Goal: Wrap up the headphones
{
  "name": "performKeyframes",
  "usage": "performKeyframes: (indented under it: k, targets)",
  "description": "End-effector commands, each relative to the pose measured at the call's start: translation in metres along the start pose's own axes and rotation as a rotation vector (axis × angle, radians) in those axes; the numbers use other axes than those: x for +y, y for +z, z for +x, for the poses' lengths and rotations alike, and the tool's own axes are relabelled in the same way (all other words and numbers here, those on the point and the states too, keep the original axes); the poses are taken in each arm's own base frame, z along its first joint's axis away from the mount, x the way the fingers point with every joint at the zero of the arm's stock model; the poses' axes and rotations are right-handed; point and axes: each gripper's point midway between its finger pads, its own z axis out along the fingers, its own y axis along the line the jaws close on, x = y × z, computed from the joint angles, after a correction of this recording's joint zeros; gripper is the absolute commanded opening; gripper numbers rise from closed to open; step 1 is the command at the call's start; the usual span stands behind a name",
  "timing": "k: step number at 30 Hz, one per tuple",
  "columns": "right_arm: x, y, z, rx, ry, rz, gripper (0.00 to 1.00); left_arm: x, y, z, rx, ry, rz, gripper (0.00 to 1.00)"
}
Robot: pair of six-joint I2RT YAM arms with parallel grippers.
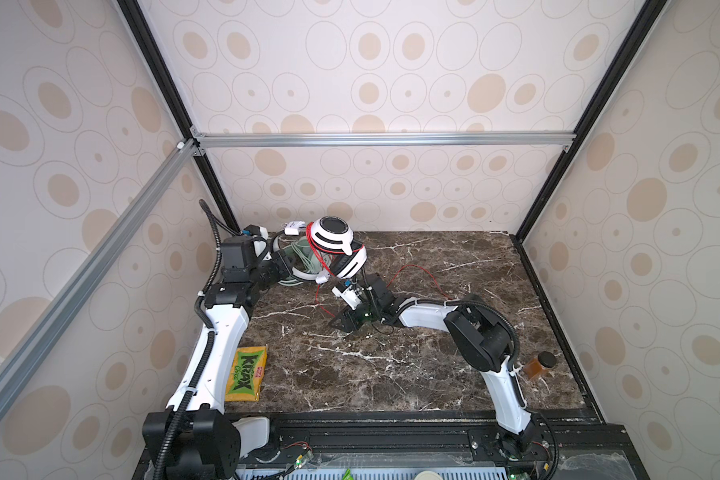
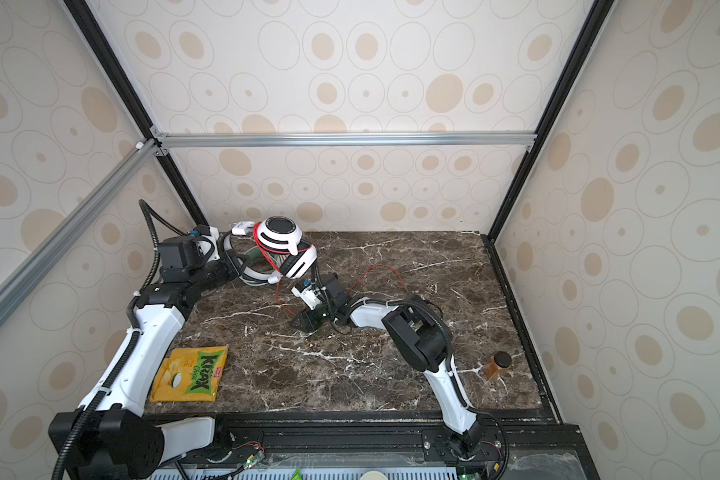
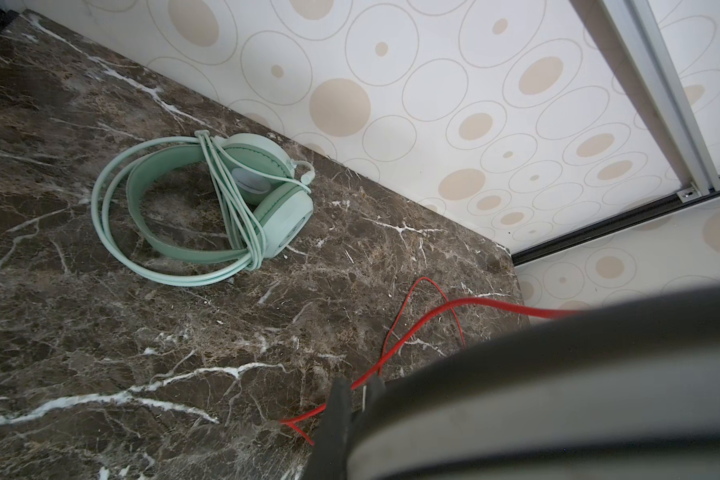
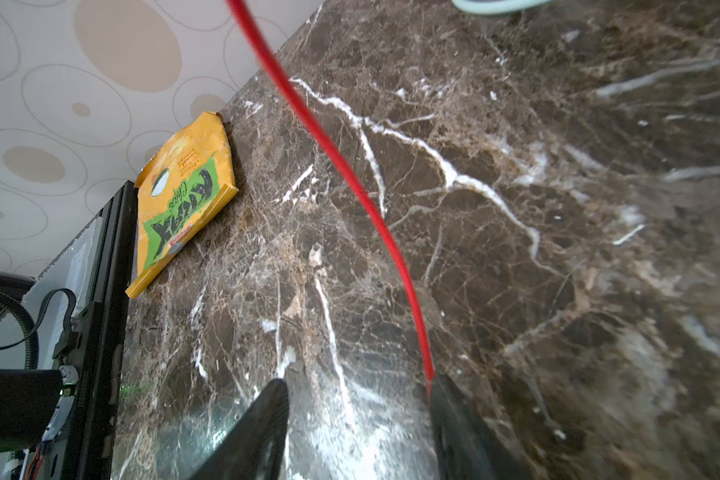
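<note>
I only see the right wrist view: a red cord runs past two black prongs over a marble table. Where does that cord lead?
Observer: Up to the white-and-black headphones, already looped around them.
Operator: What holds those?
Observer: The left gripper, shut on their headband, holds them above the table.
Operator: Any other headphones?
Observer: Yes, mint green headphones lie on the table nearby, their cord wound around them.
</note>
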Motion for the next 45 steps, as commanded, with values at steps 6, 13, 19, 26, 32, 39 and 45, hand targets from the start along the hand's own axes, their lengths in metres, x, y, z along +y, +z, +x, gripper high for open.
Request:
performKeyframes:
  k: [6,13,19,26,32,39,45]
  targets:
    - [-0.012,0.002,-0.014,-0.002,0.012,0.044,0.57,-0.02,-0.01,-0.019,-0.067,0.004,0.078,0.0]
    - [-0.02,0.022,0.002,0.058,0.061,0.011,0.57,-0.02,-0.01,-0.019,-0.068,0.004,0.078,0.0]
    - [-0.022,0.033,0.021,0.104,0.098,-0.009,0.56,-0.02,-0.01,-0.019,-0.066,0.003,0.082,0.0]
    - [-0.019,0.033,0.027,0.111,0.106,-0.019,0.3,-0.019,-0.009,-0.019,-0.064,0.0,0.083,0.0]
    - [-0.014,0.022,0.018,0.093,0.079,-0.019,0.08,-0.018,-0.008,-0.019,-0.064,0.0,0.078,0.0]
    - [-0.003,-0.02,0.041,0.181,0.032,0.045,0.0,-0.012,-0.008,-0.022,-0.076,-0.011,0.046,0.0]
    - [0.002,-0.067,0.089,0.269,0.04,0.153,0.0,-0.001,-0.008,-0.038,-0.104,-0.052,-0.051,0.0]
